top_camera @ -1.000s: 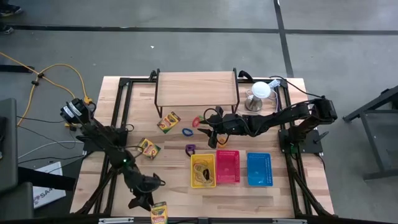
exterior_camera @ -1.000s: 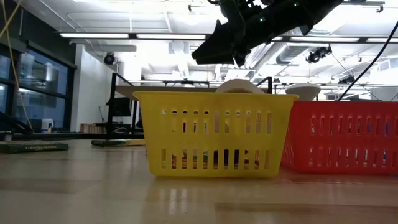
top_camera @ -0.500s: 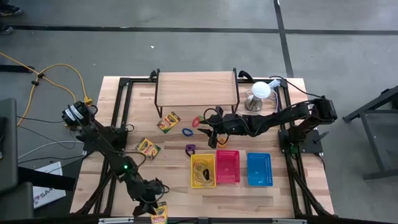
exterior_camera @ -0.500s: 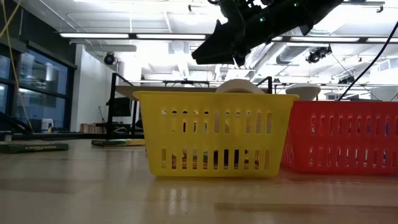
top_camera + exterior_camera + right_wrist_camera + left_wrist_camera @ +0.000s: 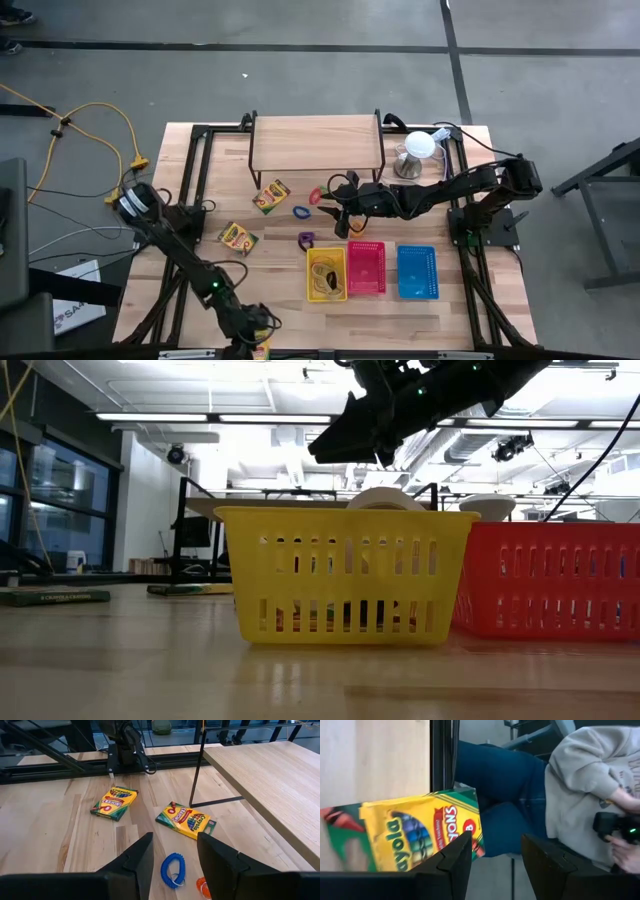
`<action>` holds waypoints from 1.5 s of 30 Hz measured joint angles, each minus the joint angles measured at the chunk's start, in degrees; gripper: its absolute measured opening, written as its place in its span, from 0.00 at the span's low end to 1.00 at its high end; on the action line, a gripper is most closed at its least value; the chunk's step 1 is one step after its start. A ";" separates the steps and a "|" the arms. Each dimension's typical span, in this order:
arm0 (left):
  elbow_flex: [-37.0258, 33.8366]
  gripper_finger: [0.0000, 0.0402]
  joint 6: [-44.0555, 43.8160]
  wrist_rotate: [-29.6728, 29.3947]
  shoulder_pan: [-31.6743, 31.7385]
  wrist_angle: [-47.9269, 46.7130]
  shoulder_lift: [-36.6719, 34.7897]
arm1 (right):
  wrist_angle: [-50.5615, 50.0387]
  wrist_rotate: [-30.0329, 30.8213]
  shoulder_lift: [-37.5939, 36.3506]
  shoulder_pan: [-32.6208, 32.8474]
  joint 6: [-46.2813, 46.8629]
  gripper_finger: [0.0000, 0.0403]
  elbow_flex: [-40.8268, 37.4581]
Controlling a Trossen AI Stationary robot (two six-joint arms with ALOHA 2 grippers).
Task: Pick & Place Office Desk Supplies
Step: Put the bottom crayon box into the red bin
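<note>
One yellow-and-green crayon box (image 5: 415,837) lies flat at the table's near edge (image 5: 258,351), one end past the rim. My left gripper (image 5: 495,842) hangs open over it (image 5: 256,336); one finger stands in front of the box's end, the other beyond the edge. Two more crayon boxes (image 5: 270,196) (image 5: 238,238) lie flat mid-table, also seen in the right wrist view (image 5: 186,820) (image 5: 114,802). A blue coil ring (image 5: 173,869), a red ring (image 5: 202,887) and a purple clip (image 5: 306,240) lie near them. My right gripper (image 5: 343,218) hovers open above the rings (image 5: 174,842).
Yellow basket (image 5: 326,273), red basket (image 5: 366,267) and blue basket (image 5: 416,271) stand in a row near the front. A wooden shelf (image 5: 316,143) and a white dome (image 5: 420,148) stand at the far side. A seated person (image 5: 580,780) is just beyond the near edge.
My left arm has reached toward the table's near edge and a little to the right, bringing its gripper over the crayon box that lies there. The box and the right arm have stayed where they were.
</note>
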 joint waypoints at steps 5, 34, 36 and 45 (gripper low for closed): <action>0.00 0.41 -1.23 0.30 -0.34 4.34 2.73 | 0.00 0.01 0.00 -0.02 0.02 0.35 0.00; -0.02 0.00 -4.52 -1.39 -0.59 -0.85 2.99 | -0.01 0.01 0.00 -0.02 0.02 0.35 -0.02; -0.04 0.00 -4.66 -1.90 -0.59 -1.87 2.99 | -0.02 -0.01 0.00 -0.02 0.02 0.35 -0.02; -0.04 0.00 -5.90 -3.21 1.01 -5.90 2.97 | 0.00 0.01 0.00 0.00 0.00 0.35 0.00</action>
